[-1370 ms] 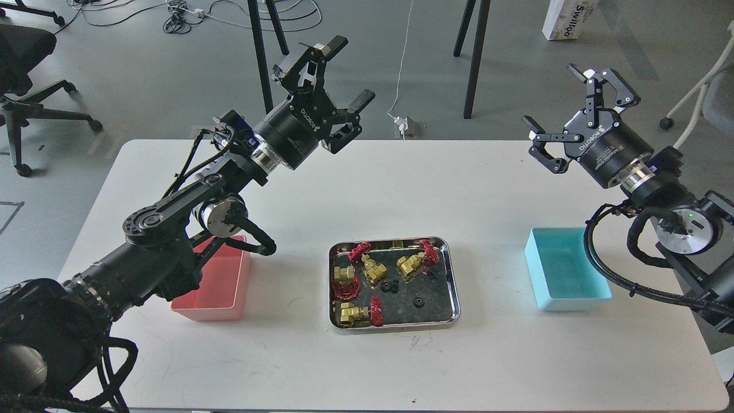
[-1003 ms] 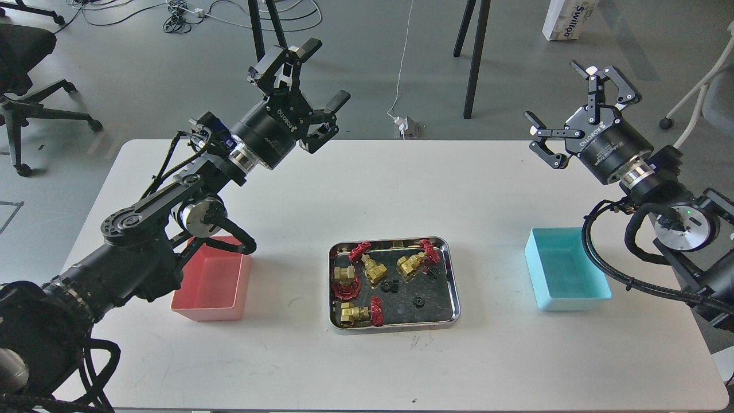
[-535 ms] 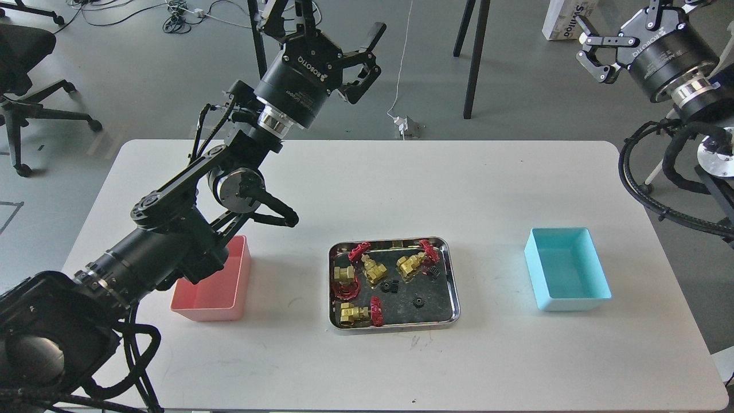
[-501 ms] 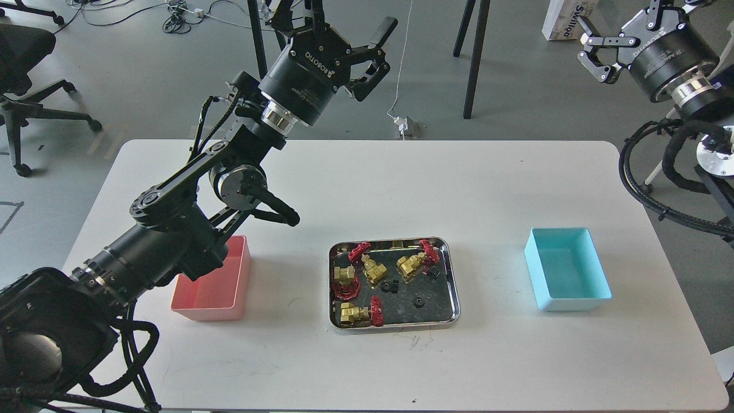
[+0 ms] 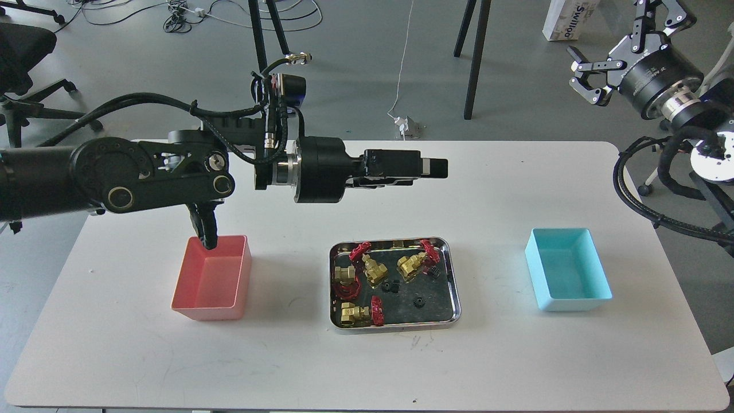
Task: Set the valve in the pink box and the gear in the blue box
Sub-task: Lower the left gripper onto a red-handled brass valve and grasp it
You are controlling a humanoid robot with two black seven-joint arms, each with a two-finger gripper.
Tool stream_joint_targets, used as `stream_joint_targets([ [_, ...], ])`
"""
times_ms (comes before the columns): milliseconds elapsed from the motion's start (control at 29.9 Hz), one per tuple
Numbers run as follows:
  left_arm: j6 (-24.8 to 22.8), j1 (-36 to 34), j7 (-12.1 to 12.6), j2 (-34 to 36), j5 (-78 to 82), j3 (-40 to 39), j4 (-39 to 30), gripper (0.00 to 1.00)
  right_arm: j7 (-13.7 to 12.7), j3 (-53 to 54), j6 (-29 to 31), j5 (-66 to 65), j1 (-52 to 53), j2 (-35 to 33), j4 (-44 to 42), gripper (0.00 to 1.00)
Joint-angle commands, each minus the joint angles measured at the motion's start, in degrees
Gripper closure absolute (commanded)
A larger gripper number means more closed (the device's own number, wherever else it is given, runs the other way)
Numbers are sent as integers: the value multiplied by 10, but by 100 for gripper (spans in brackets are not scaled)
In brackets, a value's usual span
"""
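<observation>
Several brass valves with red handwheels lie in a shiny steel tray [image 5: 395, 327] at the table's middle, among them one at the front left [image 5: 356, 312] and one at the back right [image 5: 413, 263]. Small black gears lie between them, one [image 5: 420, 299] near the tray's front, another [image 5: 391, 285] at its middle. The pink box [image 5: 206, 312] stands empty to the left, the blue box [image 5: 573, 303] empty to the right. My left gripper [image 5: 436, 167] points right, level, high above the tray's far edge, seen side-on. My right gripper [image 5: 628, 43] is open and empty, high at the far right off the table.
A black lever under my left arm hangs over the pink box's far edge. Table legs [image 5: 475, 63], cables and a white carton [image 5: 565, 20] are on the floor beyond the far edge. An office chair [image 5: 23, 51] is at the far left.
</observation>
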Motion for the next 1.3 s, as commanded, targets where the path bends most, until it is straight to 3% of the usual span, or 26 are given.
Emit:
stream_joint_targets([
  [0, 57, -56, 0, -10, 66, 131, 3, 1, -30, -7, -5, 45, 58, 1, -5, 0],
  [201, 179, -32, 0, -62, 138, 247, 11, 1, -33, -10, -8, 51, 114, 20, -48, 0],
  [334, 228, 18, 0, -84, 141, 264, 50, 1, -38, -21, -9, 52, 126, 41, -65, 0],
  [735, 233, 83, 0, -99, 161, 260, 113, 2, -38, -24, -9, 52, 101, 38, -64, 0],
  [969, 234, 135, 0, -139, 161, 257, 184, 4, -38, -24, -9, 52, 90, 38, -64, 0],
  [1270, 233, 152, 0, -149, 161, 258, 214, 13, -38, -23, -9, 52, 74, 37, -61, 0],
])
